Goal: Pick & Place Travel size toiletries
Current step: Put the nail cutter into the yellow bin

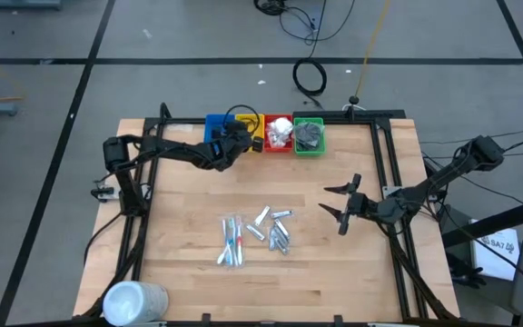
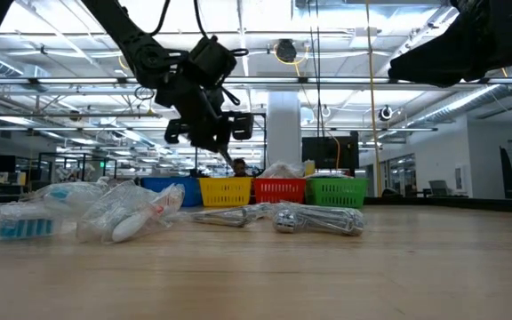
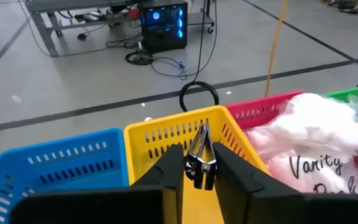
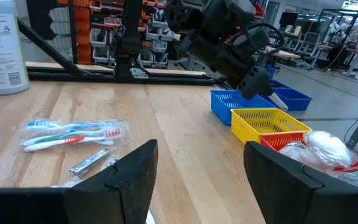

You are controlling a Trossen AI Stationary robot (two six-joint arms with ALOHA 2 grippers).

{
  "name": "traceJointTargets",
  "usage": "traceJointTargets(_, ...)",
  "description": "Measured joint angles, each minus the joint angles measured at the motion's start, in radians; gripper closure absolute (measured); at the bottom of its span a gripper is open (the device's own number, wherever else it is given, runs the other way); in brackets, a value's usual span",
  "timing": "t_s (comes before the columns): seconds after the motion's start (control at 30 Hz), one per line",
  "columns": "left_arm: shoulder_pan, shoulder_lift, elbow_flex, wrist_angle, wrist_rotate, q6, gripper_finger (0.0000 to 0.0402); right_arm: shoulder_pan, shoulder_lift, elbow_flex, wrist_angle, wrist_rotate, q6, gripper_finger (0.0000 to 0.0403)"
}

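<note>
I see the left gripper (image 3: 199, 167) above the yellow bin (image 3: 166, 134), a slotted plastic basket, and its two dark fingers pinch a short shiny silver nail clipper that stands upright between them. The yellow bin touches the blue bin on one side and the red bin (image 3: 260, 115), full of crinkled white packets (image 3: 316, 124), on the other. The right gripper (image 1: 343, 205) waits well apart from the yellow bin, spread wide, holding nothing. More silver nail clippers and clear-wrapped toothbrushes (image 1: 232, 241) lie on the wooden table (image 1: 180, 209).
</note>
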Motion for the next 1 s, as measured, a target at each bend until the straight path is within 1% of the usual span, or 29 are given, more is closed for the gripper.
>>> traceJointTargets(0.17, 0.020, 0.000, 0.000, -0.017, 0.004, -0.063, 0.0291, 0.000, 0.000, 0.000, 0.000, 0.000, 0.000, 0.0177)
traceJointTargets(0.37, 0.023, 0.000, 0.000, -0.023, 0.006, -0.062, 0.0238, 0.000, 0.000, 0.000, 0.000, 0.000, 0.000, 0.0177)
traceJointTargets(0.47, 0.023, -0.005, 0.000, -0.023, 0.007, -0.034, 0.0218, 0.000, 0.000, 0.000, 0.000, 0.000, 0.000, 0.0177)
traceJointTargets(0.53, 0.018, -0.017, 0.000, -0.020, 0.031, 0.026, 0.0209, 0.000, 0.000, 0.000, 0.000, 0.000, 0.000, 0.0177)
traceJointTargets(0.63, 0.003, -0.064, 0.000, -0.015, 0.118, 0.141, 0.0201, 0.000, 0.000, 0.000, 0.000, 0.000, 0.002, 0.0177)
traceJointTargets(0.73, -0.024, -0.129, 0.000, -0.012, 0.217, 0.209, 0.0200, 0.000, 0.000, 0.000, -0.001, 0.000, 0.007, 0.0177)
traceJointTargets(0.8, -0.047, -0.181, 0.000, -0.020, 0.293, 0.243, 0.0199, 0.000, 0.000, 0.000, -0.003, -0.001, 0.007, 0.0177)
traceJointTargets(0.93, -0.094, -0.292, -0.005, -0.019, 0.483, 0.289, 0.0199, 0.000, 0.001, 0.000, -0.007, -0.006, 0.013, 0.0177)
traceJointTargets(1.0, -0.120, -0.349, -0.021, -0.020, 0.557, 0.327, 0.0199, 0.000, 0.001, 0.000, -0.010, -0.029, 0.019, 0.0177)
